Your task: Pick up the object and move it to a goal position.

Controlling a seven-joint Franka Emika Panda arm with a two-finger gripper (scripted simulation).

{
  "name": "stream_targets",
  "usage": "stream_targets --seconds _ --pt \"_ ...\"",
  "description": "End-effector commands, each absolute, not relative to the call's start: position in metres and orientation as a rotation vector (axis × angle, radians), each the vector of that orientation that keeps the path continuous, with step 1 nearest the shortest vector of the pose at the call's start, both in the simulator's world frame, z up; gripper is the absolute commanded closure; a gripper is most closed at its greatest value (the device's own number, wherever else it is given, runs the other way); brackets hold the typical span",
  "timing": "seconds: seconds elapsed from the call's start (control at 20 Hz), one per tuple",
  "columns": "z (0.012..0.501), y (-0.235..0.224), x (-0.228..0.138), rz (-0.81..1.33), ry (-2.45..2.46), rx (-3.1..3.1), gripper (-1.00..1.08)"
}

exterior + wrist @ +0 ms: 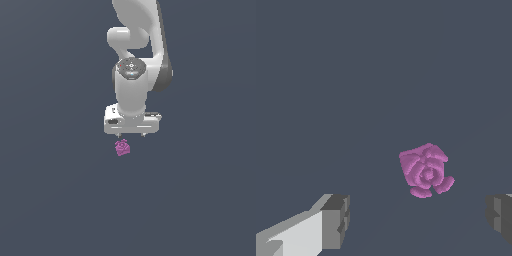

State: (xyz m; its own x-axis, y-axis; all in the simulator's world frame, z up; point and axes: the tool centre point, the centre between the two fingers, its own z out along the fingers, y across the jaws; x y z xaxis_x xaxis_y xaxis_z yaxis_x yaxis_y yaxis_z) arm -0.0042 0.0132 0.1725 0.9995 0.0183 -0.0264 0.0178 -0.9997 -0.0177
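The arm [134,75] reached down from the top of the exterior view, wrist pointing at the tabletop [55,190]. The gripper [131,135] hung above the surface, its two short fingertips just showing under the white hand. In the wrist view the fingers [336,220] stood wide apart, one at each side of the frame, with nothing between them; gripper fully spread and holding nothing. The object [122,147], a small magenta lump with a bumpy, petal-like surface, lay on the tabletop just below the gripper in the exterior view, slightly toward the exterior view's left of the hand's centre. In the wrist view it [426,171] sat ahead of the fingertips, clear of both, nearer one finger than the other. No contact visible.
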Motion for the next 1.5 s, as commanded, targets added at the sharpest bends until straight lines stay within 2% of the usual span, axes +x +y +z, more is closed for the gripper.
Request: stream_targets --seconds 0.0,0.45,0.85,1.45 --pt "0.173 0.013 -0.004 0.041 -0.028 -3.124 -0.92" --pt "0.172 -0.017 -0.012 0.071 0.027 -3.137 -0.92" --pt "0.169 -0.019 -0.013 0.07 0.011 -3.137 -0.92" --pt "0.131 -0.024 -0.017 0.038 -0.251 -3.131 -0.92"
